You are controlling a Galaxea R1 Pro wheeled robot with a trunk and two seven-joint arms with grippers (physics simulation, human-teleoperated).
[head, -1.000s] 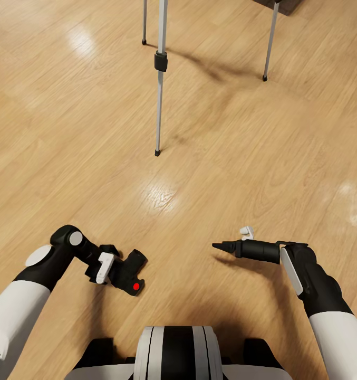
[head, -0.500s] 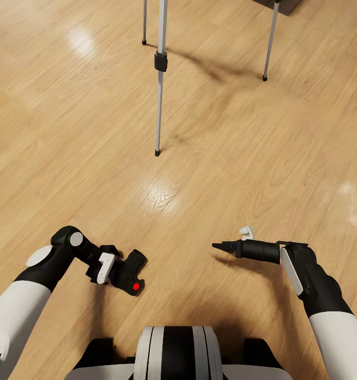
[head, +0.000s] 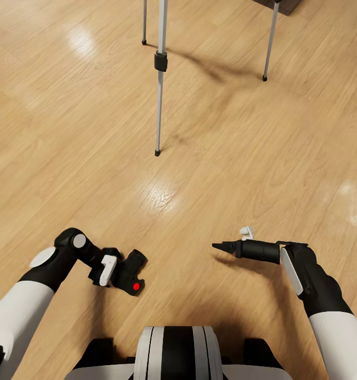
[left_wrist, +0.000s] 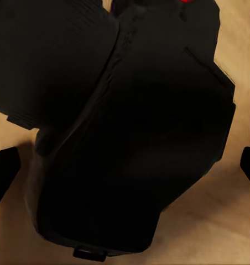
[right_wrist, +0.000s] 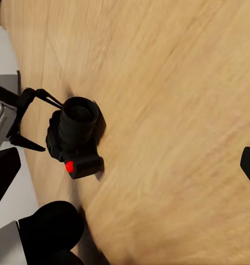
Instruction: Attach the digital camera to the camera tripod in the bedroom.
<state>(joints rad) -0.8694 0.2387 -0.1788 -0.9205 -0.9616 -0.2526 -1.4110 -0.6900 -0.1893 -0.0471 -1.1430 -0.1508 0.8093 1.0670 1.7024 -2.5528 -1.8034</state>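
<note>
Lying on the floor, the camera (head: 131, 272) sits just ahead of the left gripper's (head: 116, 269) wide-spread fingers; the tripod (head: 160, 79) stands well beyond.

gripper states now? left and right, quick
Left gripper: open, fingers spread around the digital camera, not clamped.
Right gripper: looks shut, holding nothing.

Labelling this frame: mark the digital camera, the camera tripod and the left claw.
digital camera (head: 131, 275), head view, on its black body above the red button.
camera tripod (head: 158, 105), head view, on the nearest silver leg.
left claw (right_wrist: 41, 119), right wrist view, midway between its fingertips.
</note>
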